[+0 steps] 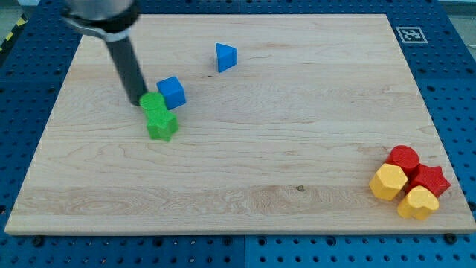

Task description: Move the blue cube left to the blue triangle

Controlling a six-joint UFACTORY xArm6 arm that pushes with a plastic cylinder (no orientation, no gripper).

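The blue cube (172, 92) sits on the wooden board at the upper left. The blue triangle (225, 56) lies above it and to its right, apart from it. My rod comes down from the view's top left, and my tip (137, 100) rests on the board just left of the blue cube, touching or nearly touching a green round block (153, 104). A green star-shaped block (162, 125) lies right below the green round one.
At the lower right corner of the board (297, 149) sits a cluster: a red round block (404, 158), a red star (431, 179), a yellow hexagon-like block (389, 182) and a yellow heart (418, 202). A marker tag (409, 33) is at the top right.
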